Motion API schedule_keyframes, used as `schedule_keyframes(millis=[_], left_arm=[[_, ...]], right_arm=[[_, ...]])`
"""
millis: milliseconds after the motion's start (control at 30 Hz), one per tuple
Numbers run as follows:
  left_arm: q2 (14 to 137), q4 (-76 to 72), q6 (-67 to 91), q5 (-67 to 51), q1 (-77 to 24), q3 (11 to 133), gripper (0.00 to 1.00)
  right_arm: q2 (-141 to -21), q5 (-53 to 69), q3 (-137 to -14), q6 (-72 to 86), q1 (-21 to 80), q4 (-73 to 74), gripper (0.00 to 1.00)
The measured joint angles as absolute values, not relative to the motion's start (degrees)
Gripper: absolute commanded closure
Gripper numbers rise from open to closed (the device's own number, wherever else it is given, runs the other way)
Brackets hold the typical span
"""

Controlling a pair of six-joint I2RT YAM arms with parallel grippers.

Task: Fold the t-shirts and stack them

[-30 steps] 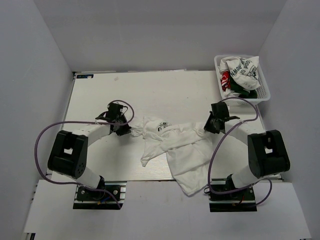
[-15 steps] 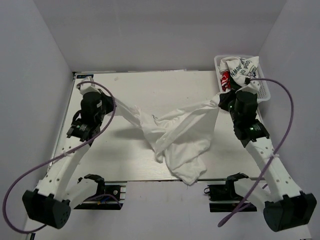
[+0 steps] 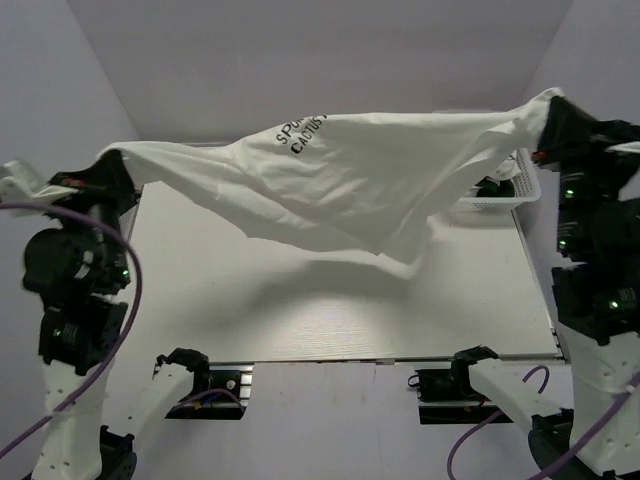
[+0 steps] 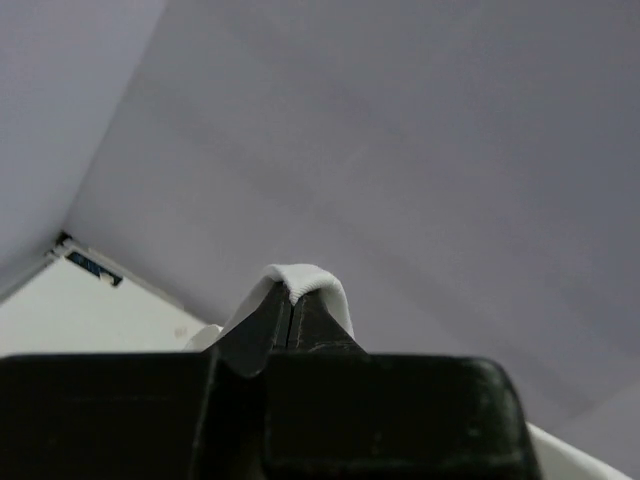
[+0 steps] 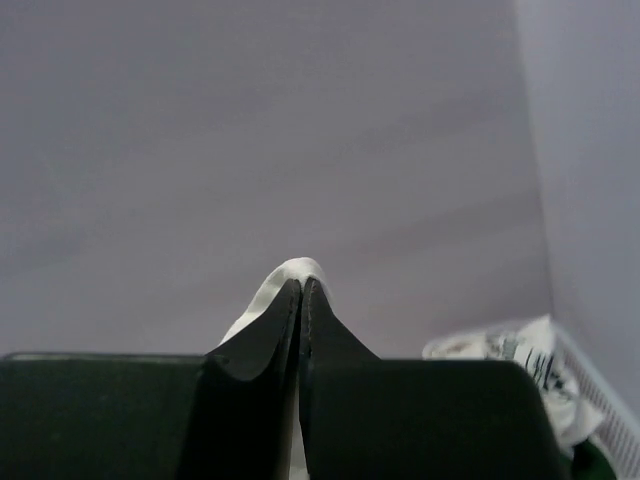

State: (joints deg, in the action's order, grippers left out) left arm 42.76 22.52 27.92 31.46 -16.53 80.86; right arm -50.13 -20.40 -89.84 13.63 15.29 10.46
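Spanning the upper half of the overhead frame, a white t-shirt [image 3: 350, 185] hangs stretched in the air above the table [image 3: 300, 310]. Both arms stand raised high at the frame's sides. The left end effector [image 3: 103, 172], at mid left, is clamped tight on one edge of the fabric. The right end effector [image 3: 545, 112], at upper right, is clamped tight on the opposite edge. Black lettering [image 3: 302, 130] shows near the top edge.

shirt [image 3: 340, 180]: white cloth, matt, soft and creased; black print lies flat in the weave
table [image 3: 300, 300]: pale board, smooth, with a slight sheen under the light
basket [image 3: 527, 187]: white plastic, latticed wall
left gripper [image 4: 290, 305]: black, matt, looks like hard plastic
right gripper [image 5: 301, 290]: same black matt finish
cable [image 3: 133, 285]: purple, smooth sheath
walls [image 3: 330, 60]: plain, matt, pale grey
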Motion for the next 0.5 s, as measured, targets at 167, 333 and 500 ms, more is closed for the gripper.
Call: schedule_keyframes(millis=[167,333,500], left_arm=[[40.21,25.52,26.46,37.65,-16.05,89.21,1.0],[39.7,26.06,26.37,42.68,-16.1,88.2,1.0],[45.65,26.63,28.29,50.35,-16.1,82.76,1.0]], right_arm=[[-50.35,-25.23,-100.25,9.3,15.27,10.37,1.0],[-53.52,-29.47,-103.04,6.81,15.27,10.48,1.0],[-63.31,-30.04,-99.98,7.62,15.07,10.52,1.0]])
